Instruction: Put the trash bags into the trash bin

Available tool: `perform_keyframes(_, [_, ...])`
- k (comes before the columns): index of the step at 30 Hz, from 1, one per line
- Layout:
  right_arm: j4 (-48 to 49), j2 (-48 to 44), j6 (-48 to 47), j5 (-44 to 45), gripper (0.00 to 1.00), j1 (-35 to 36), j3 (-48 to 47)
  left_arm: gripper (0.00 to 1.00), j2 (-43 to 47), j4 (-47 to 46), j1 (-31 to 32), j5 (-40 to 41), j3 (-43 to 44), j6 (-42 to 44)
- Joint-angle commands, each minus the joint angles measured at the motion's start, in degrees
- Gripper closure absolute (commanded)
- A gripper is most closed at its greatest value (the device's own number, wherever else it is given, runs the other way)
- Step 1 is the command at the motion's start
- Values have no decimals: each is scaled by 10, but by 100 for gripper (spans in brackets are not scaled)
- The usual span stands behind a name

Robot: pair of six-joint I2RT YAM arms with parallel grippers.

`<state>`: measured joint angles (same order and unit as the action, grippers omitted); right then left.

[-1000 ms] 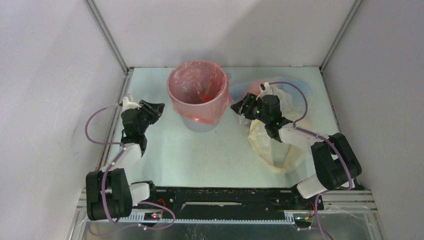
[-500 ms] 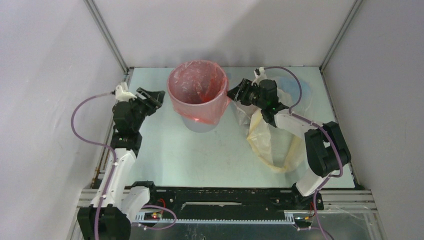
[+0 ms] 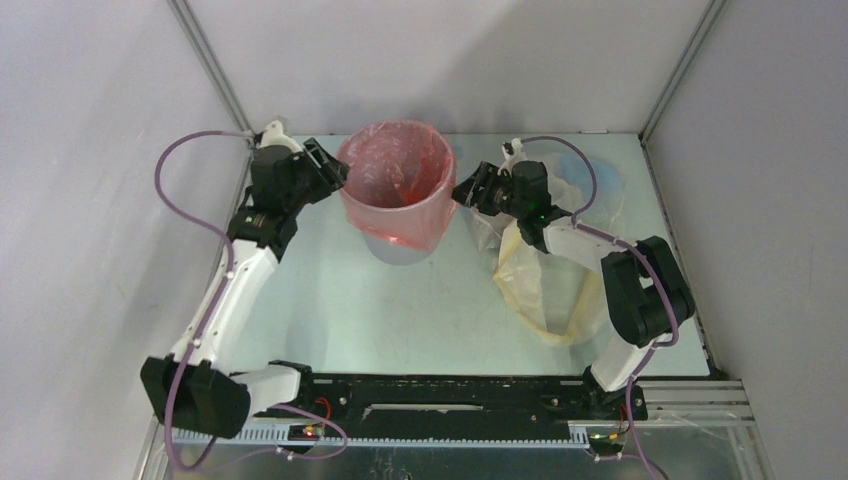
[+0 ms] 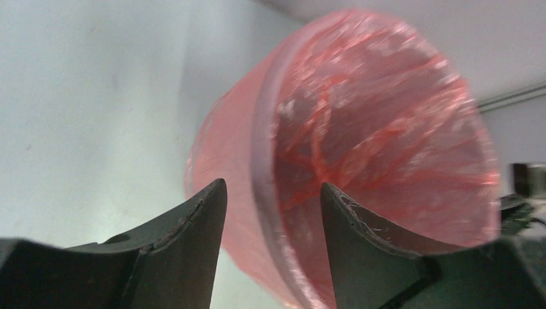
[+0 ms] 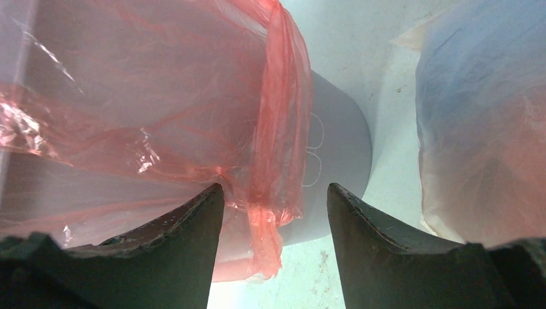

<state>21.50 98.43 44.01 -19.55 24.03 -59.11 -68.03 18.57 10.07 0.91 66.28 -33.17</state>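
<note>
The light-grey trash bin (image 3: 395, 247) stands at the back middle of the table. A red-pink trash bag (image 3: 393, 180) lines it, folded down over the rim. My left gripper (image 3: 337, 172) is open at the bin's left rim; the rim (image 4: 264, 161) shows between its jaws. My right gripper (image 3: 459, 195) is open at the bin's right side, with the bag's hanging skirt (image 5: 273, 161) and the grey wall (image 5: 338, 154) between its jaws. A pale yellow bag (image 3: 545, 300) and a light blue bag (image 3: 590, 175) lie to the right, partly under my right arm.
White enclosure walls and metal corner posts (image 3: 215, 75) stand close behind the bin. The blue bag (image 5: 476, 109) bulges close to my right gripper's right side. The black base rail (image 3: 450, 395) runs along the near edge.
My left arm has stretched forward and right, bringing its open gripper up to the bin's left rim. My right gripper has moved slightly forward along the bin's right side. The bags have not moved.
</note>
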Motion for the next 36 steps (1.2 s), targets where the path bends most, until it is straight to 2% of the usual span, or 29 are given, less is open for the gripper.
perform_keyframes(1, [4,10,-10,-1,37,8,-24,38,-39,92,11,60,42,45])
perform_keyframes(4, [0,10,-12,1,37,13,-24,48,-64,110,12,78,60,63])
perform_keyframes(7, [-12,6,-16,0,37,20,-24,67,-85,130,11,92,89,98])
perform_keyframes(8, [-19,2,-20,2,37,22,-24,77,-90,140,11,92,103,115])
perform_keyframes(14, [-56,-32,-43,19,35,45,-11,98,-131,203,11,46,194,197])
perform_keyframes(16, [-61,-35,-36,23,35,50,1,99,-141,214,11,31,218,207])
perform_keyframes(20, [-5,-18,9,10,37,60,49,100,-158,226,12,13,253,237])
perform_keyframes(24, [16,21,34,7,37,90,59,100,-169,215,10,15,249,251])
perform_keyframes(29, [34,51,61,3,36,108,59,100,-186,204,-2,-20,239,248])
perform_keyframes(32, [21,35,56,9,31,102,67,100,-187,191,-9,-39,226,248])
perform_keyframes(36, [3,-37,28,41,26,94,96,100,-178,153,-12,-71,201,254])
